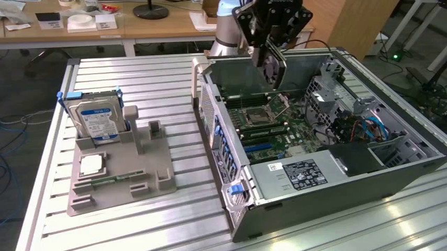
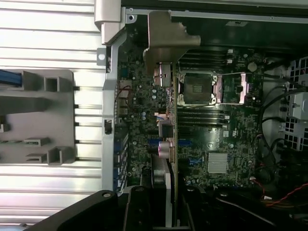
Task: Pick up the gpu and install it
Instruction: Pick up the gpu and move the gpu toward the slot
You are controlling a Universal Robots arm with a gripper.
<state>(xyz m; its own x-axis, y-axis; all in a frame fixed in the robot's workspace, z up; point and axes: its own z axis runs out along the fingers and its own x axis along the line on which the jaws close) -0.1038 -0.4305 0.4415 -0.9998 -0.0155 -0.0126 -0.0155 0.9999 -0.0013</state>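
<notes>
My gripper (image 1: 269, 55) hangs over the open computer case (image 1: 234, 172) and is shut on the gpu (image 1: 276, 73), a thin dark card held upright above the motherboard (image 1: 279, 133). In the wrist view the gpu (image 2: 174, 125) appears edge-on as a slim blade running out from my gripper (image 2: 168, 192), with its metal bracket (image 2: 166, 36) at the far end. The card hovers over the board beside the open processor socket (image 2: 196, 89), clear of the slots below it.
A grey parts holder (image 1: 133, 180) lies on the slatted metal table (image 1: 140, 78) at the exterior view's left, carrying a hard drive (image 1: 98, 117) with a blue-white label and a small silver chip (image 1: 92, 164). Cables and a drive cage (image 1: 363, 120) crowd the case's right side.
</notes>
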